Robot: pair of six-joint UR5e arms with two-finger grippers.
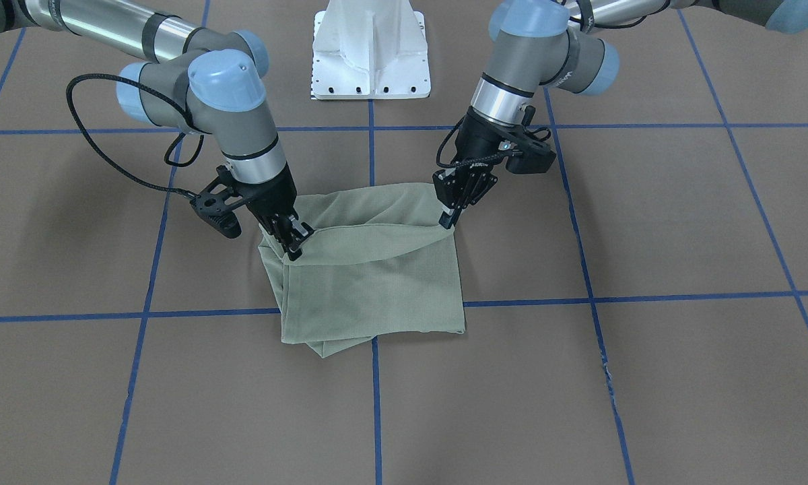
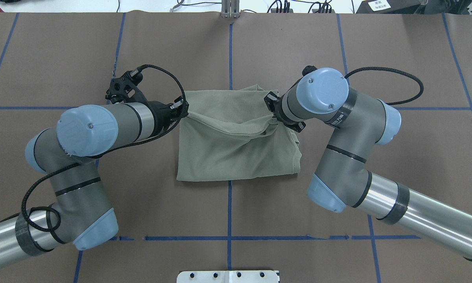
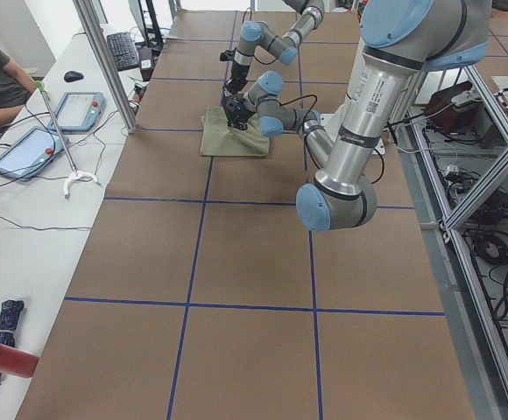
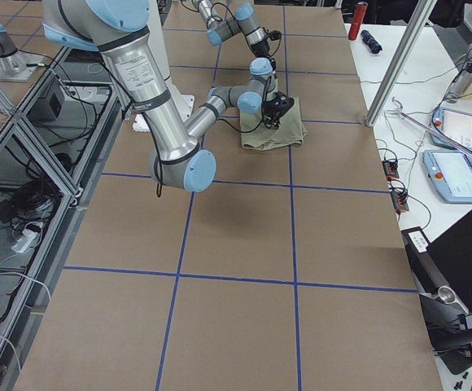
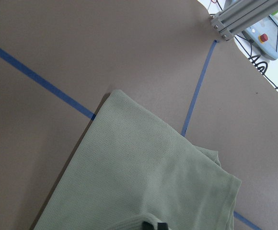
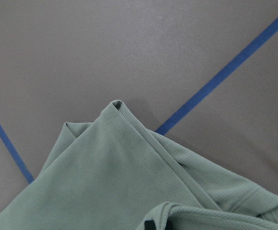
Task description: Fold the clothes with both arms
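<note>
Fingers are clamped on cloth, both sets. Front-facing view: left fingers (image 1: pixel 448 217) and right fingers (image 1: pixel 292 248) each pinch one side of a raised edge of the sage-green knit shirt (image 1: pixel 377 283), and the edge sags between them. The shirt is a rough folded rectangle mid-bench (image 1: pixel 646 377), straddling a blue tape line (image 1: pixel 646 297), with stray layers poking out at one operator-side corner. Overhead: the held edge droops in a curve between the grips, and the right fingers are mostly hidden under their wrist. Side views: too small to judge either grip. Wrist views: dark fingertips at the frame bottom with a fabric fold in them, flat shirt beyond. Risks, as judged: uneven arm travel would skew the fold. A shallow pinch slipping on one side would drop the edge. Carrying it too low would drag the lower layers and spoil the stack.
</note>
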